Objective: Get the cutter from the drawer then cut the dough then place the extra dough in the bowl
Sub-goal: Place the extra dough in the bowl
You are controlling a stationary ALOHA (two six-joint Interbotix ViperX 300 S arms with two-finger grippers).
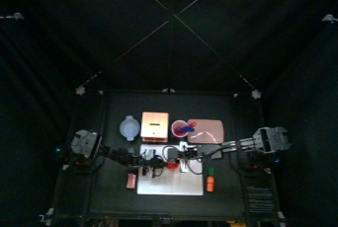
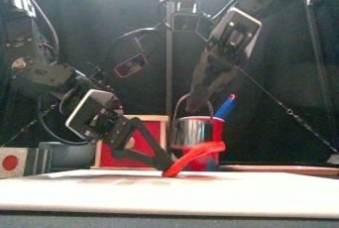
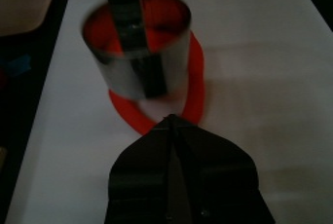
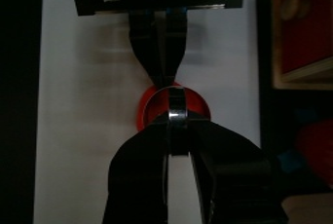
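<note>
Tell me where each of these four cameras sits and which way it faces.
Top view: high overhead, looking down on the white cutting board; both arms show.
Front view: table's front edge, looking level at the round metal cutter and red dough ring; left gripper, right gripper show.
Left wrist view: on the left arm, looking past its shut jaws at dough and cutter.
Right wrist view: on the right arm, looking past its jaws toward the left gripper.
Shared: both wrist views show the dough.
</note>
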